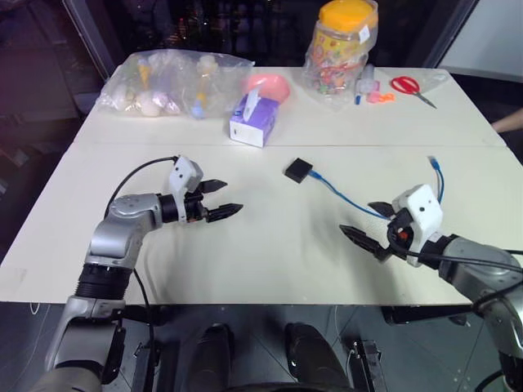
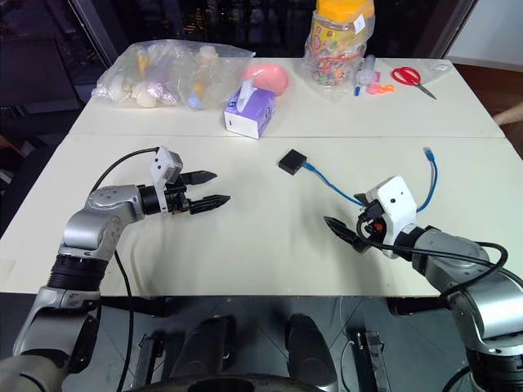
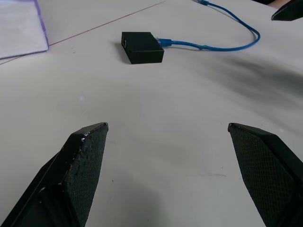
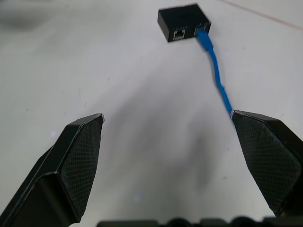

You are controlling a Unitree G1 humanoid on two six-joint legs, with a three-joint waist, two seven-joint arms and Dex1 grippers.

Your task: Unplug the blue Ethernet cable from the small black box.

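The small black box [image 1: 298, 170] lies flat near the middle of the white table, with the blue Ethernet cable [image 1: 343, 196] plugged into its right edge. From there the cable runs right, passes behind my right gripper [image 1: 369, 220] and loops up to a free plug [image 1: 434, 162]. The plug sits in one port of the box [image 4: 183, 22], beside an empty port. My left gripper [image 1: 221, 198] hovers open to the left of the box, pointing toward it. My right gripper is open and empty, below and right of the box, close to the cable.
At the back of the table [image 1: 270, 245] stand a purple-and-white tissue box [image 1: 252, 121], a clear bag of items [image 1: 167, 82], a pink bowl [image 1: 271, 85], a candy jar with an orange lid [image 1: 341, 49] and red scissors [image 1: 411, 87].
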